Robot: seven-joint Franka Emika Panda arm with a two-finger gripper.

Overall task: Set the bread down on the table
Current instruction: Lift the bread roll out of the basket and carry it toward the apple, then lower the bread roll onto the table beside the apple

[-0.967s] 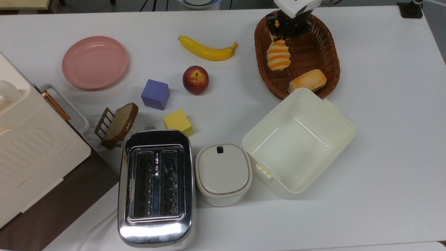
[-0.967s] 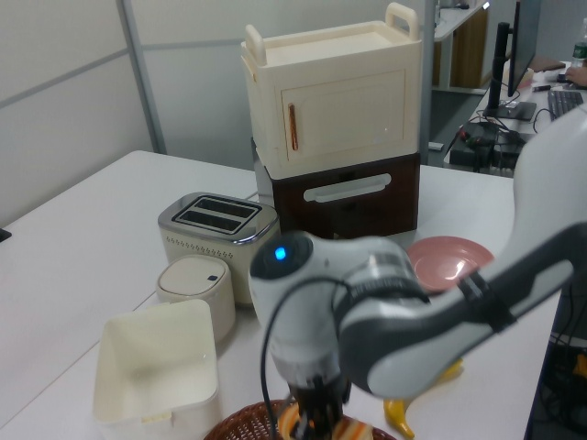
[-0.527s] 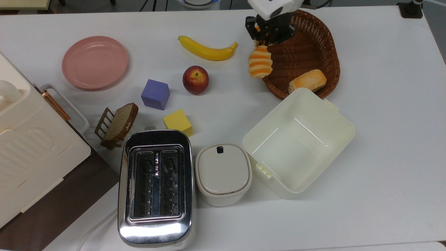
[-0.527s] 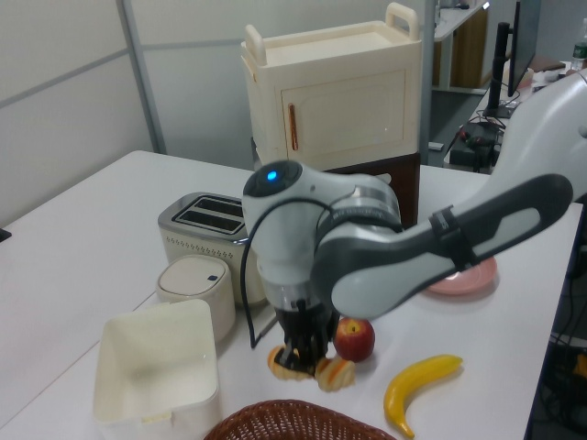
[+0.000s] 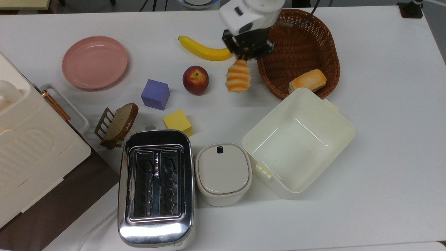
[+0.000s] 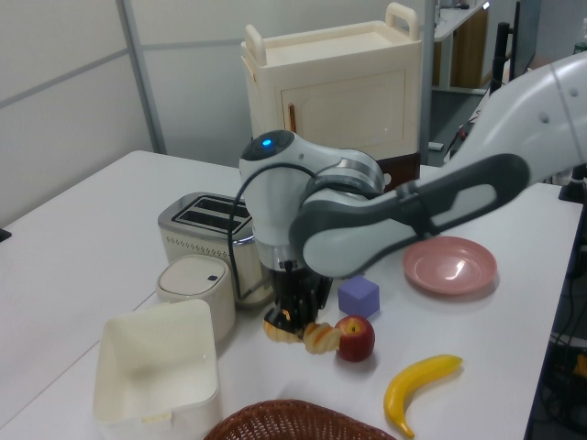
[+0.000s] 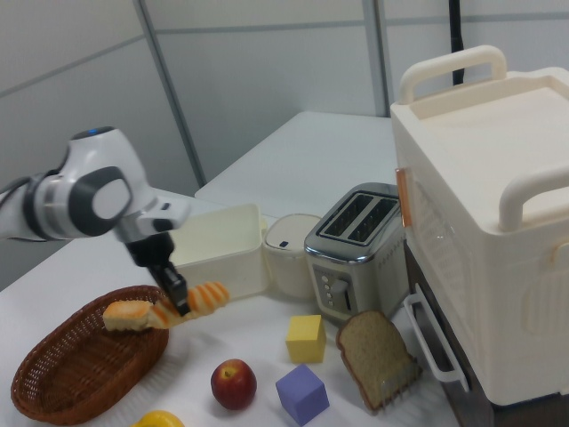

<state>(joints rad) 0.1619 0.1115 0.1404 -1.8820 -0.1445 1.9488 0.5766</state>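
Above table (image 5: 383,104), bread (image 5: 238,77) in gripper (image 5: 246,55)

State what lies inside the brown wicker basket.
Inside the wicker basket lies one golden bun near its rim. The arm covers the basket's far corner, so that part stays unseen.
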